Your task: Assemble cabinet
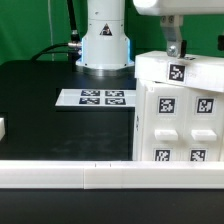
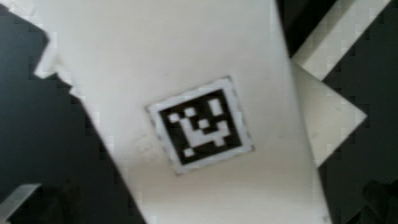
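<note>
At the far left edge of the exterior view a small white block (image 1: 3,128) lay on the black table (image 1: 40,110), only partly in frame. Further right, the marker board (image 1: 97,98) lay flat on the table in front of the arm's white base (image 1: 105,40), which stood at the back against a green backdrop. A long white rail (image 1: 100,176) ran across the whole front of the scene.

On the exterior view's right stood the cabinet (image 1: 180,115), a big white box bearing black-and-white tags on its top and on the face toward the camera, its lower part hidden behind the front rail. The arm reached over from the top of the frame and pointed straight down above the cabinet's top. The gripper (image 1: 172,47) hung just above that top face, near the tag (image 1: 178,71) there. One metal finger was visible; the fingers were spread wide and held nothing.

In the wrist view a tilted white surface of the cabinet (image 2: 178,90) with a single tag (image 2: 201,125) filled most of the picture, with dark table at the edges.
</note>
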You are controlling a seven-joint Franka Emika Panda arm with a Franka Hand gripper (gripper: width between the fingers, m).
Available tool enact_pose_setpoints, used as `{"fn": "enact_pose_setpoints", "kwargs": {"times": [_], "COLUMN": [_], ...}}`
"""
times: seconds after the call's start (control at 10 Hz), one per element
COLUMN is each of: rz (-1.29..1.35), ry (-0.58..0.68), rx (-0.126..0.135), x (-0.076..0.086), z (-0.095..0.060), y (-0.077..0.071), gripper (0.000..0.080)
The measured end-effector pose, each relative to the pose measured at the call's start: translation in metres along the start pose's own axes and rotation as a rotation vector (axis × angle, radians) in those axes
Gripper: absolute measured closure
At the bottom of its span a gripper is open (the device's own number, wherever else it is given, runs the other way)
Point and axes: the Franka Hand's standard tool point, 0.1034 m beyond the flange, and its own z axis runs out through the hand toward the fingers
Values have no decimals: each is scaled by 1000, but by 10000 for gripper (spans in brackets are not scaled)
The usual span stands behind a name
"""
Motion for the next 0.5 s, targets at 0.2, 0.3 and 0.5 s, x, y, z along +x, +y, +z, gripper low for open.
{"fn": "enact_pose_setpoints", "kwargs": {"times": [0.2, 0.3, 0.5], "rz": [6, 9, 49], "ry": [1, 7, 6], "rx": [-9, -15, -15], "x": [0, 0, 0], "z": [7, 8, 8], "y": [2, 5, 5], "gripper": [2, 2, 2]}}
